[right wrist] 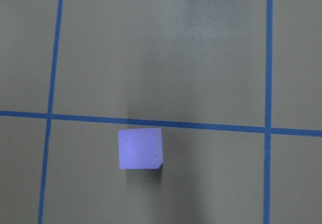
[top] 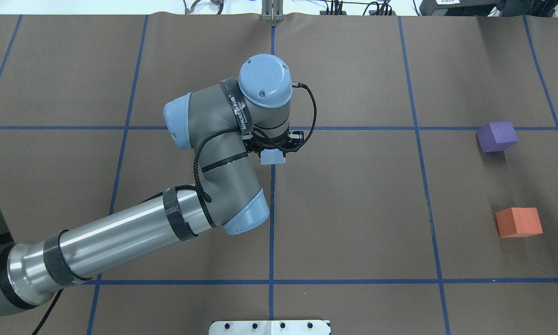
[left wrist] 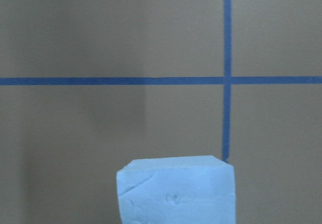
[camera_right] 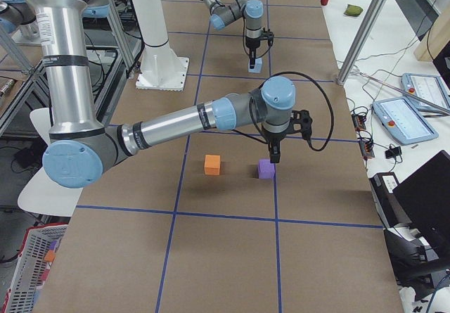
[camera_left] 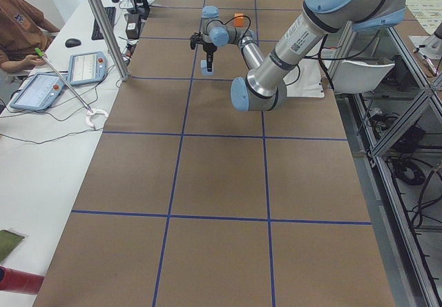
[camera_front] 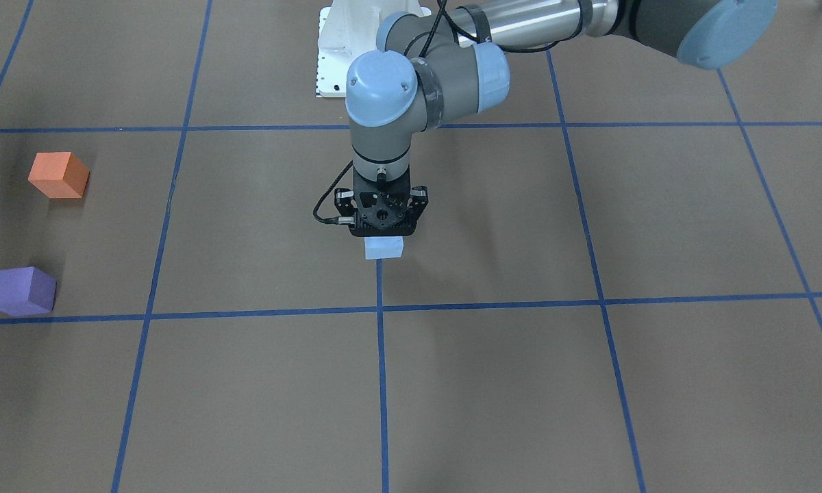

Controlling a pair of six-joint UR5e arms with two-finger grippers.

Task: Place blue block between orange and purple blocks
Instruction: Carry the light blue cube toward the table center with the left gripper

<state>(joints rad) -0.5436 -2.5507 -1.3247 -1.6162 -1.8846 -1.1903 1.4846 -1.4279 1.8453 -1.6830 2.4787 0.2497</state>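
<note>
The light blue block sits between the fingers of my left gripper at the table's middle, above a blue tape line. The gripper is shut on it. It fills the bottom of the left wrist view. The orange block and the purple block stand apart on the table at my far right, with a gap between them. In the exterior right view my right gripper hangs just above the purple block. I cannot tell whether it is open. The right wrist view looks down on the purple block.
Brown table paper with a blue tape grid. The white arm base plate is at the near edge. An operators' desk with tablets and a metal post lies along the far side.
</note>
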